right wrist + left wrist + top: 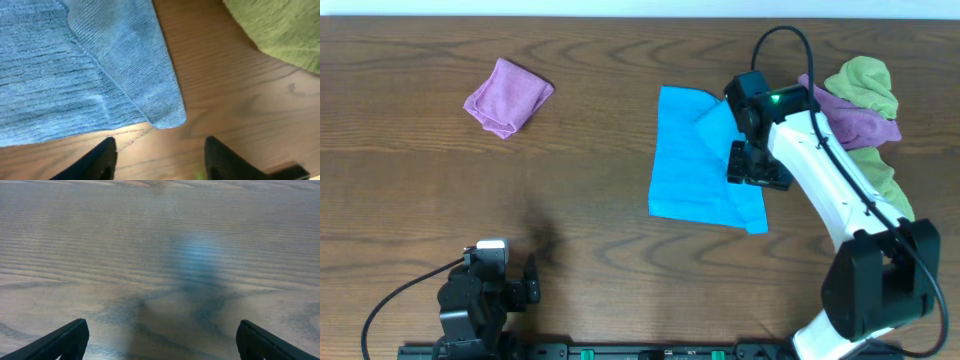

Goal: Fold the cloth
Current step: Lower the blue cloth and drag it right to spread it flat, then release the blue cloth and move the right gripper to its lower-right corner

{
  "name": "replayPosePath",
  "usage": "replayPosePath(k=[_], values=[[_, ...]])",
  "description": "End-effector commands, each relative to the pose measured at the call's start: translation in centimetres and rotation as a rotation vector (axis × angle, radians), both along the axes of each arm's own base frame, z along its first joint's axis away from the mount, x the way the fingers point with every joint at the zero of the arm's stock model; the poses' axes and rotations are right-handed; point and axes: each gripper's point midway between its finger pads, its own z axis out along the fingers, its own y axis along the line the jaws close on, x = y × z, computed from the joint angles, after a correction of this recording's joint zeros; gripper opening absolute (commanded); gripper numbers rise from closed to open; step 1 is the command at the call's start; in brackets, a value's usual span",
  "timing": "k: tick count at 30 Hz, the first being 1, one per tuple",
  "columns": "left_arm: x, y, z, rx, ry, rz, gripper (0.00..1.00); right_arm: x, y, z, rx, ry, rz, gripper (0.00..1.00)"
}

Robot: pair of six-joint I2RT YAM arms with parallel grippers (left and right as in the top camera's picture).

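Note:
The sky-blue cloth (700,160) lies on the table, partly folded, with one corner turned over its upper right part. In the right wrist view the cloth (75,65) fills the upper left, its folded corner (165,112) pointing down towards the fingers. My right gripper (758,165) hovers at the cloth's right edge; it is open and empty (160,160), over bare wood just below that corner. My left gripper (505,285) is open and empty (162,340) over bare table at the front left, far from the cloth.
A folded purple cloth (507,96) lies at the back left. A heap of lime-green (865,85) and purple (855,120) cloths sits at the back right, beside the right arm. Green cloth (280,30) shows in the right wrist view's top right.

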Motion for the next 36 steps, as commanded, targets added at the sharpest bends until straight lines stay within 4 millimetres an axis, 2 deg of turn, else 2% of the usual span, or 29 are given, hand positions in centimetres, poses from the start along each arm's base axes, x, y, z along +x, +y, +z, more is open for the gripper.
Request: replayPosePath(k=[1, 6, 11, 15, 24, 29, 36], values=[[-0.9, 0.2, -2.4, 0.023, 0.077, -0.004, 0.95, 0.1, 0.0, -0.1, -0.009, 0.013, 0.122, 0.61], [-0.9, 0.2, -2.4, 0.023, 0.077, -0.004, 0.95, -0.2, 0.9, -1.2, 0.004, 0.026, 0.216, 0.63], [-0.9, 0.2, -2.4, 0.023, 0.077, -0.004, 0.95, -0.2, 1.3, -4.2, 0.022, 0.002, 0.221, 0.58], [-0.9, 0.2, -2.4, 0.023, 0.077, -0.004, 0.95, 1.8, 1.9, -5.5, 0.038, -0.09, 0.274, 0.57], [-0.9, 0.2, -2.4, 0.023, 0.077, -0.004, 0.95, 6.7, 3.5, -4.9, 0.052, -0.277, 0.398, 0.58], [-0.9, 0.2, -2.4, 0.023, 0.077, -0.004, 0.95, 7.6, 3.8, -6.1, 0.035, -0.273, 0.488, 0.62], [-0.9, 0.2, -2.4, 0.023, 0.077, -0.004, 0.95, 7.4, 3.7, -8.1, 0.024, -0.225, 0.513, 0.63]])
